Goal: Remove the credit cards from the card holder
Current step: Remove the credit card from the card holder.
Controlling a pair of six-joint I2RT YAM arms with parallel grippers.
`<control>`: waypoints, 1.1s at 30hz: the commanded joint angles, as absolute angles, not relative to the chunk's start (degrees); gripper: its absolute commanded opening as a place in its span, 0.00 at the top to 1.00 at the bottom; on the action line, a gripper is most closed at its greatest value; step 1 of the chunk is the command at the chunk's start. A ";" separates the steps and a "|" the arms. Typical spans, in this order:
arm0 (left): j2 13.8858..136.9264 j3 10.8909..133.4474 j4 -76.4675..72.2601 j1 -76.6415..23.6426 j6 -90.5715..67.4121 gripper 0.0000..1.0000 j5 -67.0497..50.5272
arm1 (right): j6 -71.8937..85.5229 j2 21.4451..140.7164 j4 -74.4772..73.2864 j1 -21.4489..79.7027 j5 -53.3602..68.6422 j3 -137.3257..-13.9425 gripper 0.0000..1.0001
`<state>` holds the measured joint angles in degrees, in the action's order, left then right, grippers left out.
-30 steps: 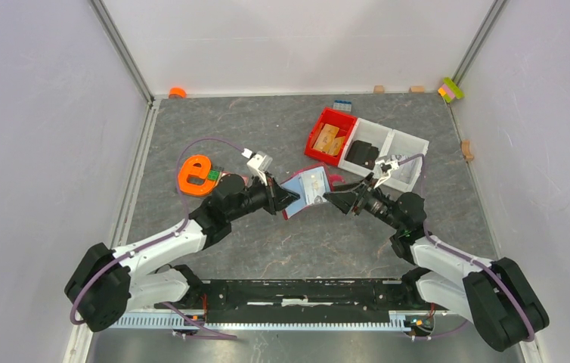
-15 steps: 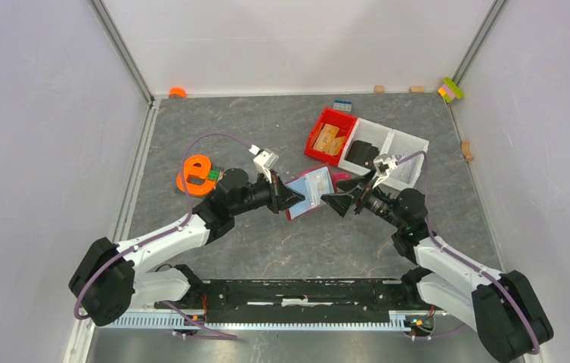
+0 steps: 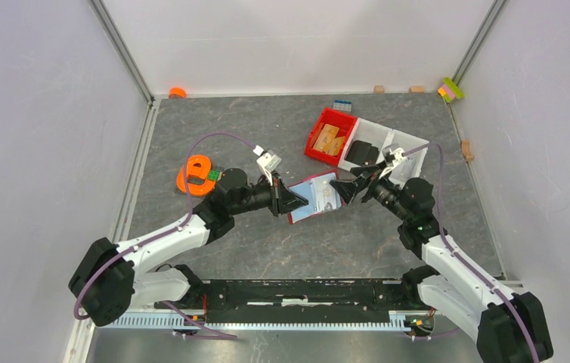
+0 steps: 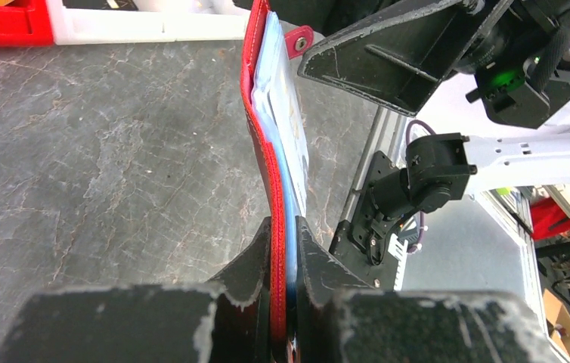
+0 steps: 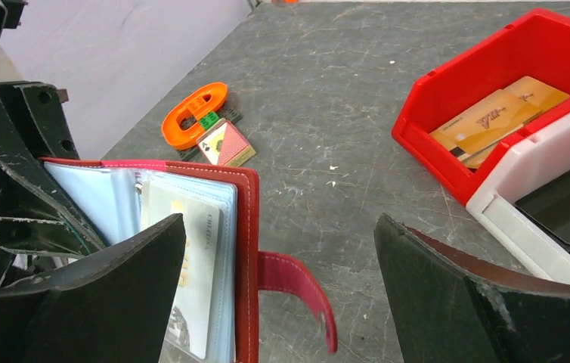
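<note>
- The card holder [image 3: 314, 198] is hanging open above the middle of the desk [image 3: 252, 128], between my two arms, and it is tilting a little.
- My left claw [image 3: 291, 203] is clamping tight on the near-left edge of the card holder; in the left wrist view I am seeing the red cover and the clear sleeves pinched between both fingers.
- My right claw [image 3: 346, 190] is standing with the jaws wide apart and is gripping nothing.
- It is pointing at the free edge of the card holder, and one finger is sitting in front of the inner page. I cannot tell if it is touching.
- The credit cards [image 5: 195, 280] are sitting inside the clear sleeves; I am seeing one pale card with some print.
- The red strap [image 5: 297, 283] is hanging from the free edge, between the right fingers.
- The red bin [image 3: 320, 132] is lying farther back on the desk with tan pieces [image 3: 329, 140] inside, and the white bin [image 3: 410, 144] is touching its right side.
- The orange piece [image 3: 195, 174] is lying on the desk beside the left arm.
</note>
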<state>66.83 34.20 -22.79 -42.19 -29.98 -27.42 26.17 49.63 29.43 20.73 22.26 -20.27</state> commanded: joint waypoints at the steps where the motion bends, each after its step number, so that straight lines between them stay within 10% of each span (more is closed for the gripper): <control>1: 65.23 35.47 -28.12 -42.20 -30.10 0.98 -30.76 | 21.80 50.06 26.63 20.22 29.37 -25.75 0.02; 13: 60.03 33.67 -26.79 -42.19 -28.13 0.98 -26.36 | 24.19 54.75 26.23 20.33 44.74 -29.10 0.01; 33: 59.74 34.26 -22.94 -42.19 -27.20 0.98 -21.24 | 28.99 52.51 35.97 20.32 47.60 -25.75 0.50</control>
<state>59.53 33.34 -22.35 -42.17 -29.43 -21.26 28.84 53.30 32.67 20.45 47.55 -26.11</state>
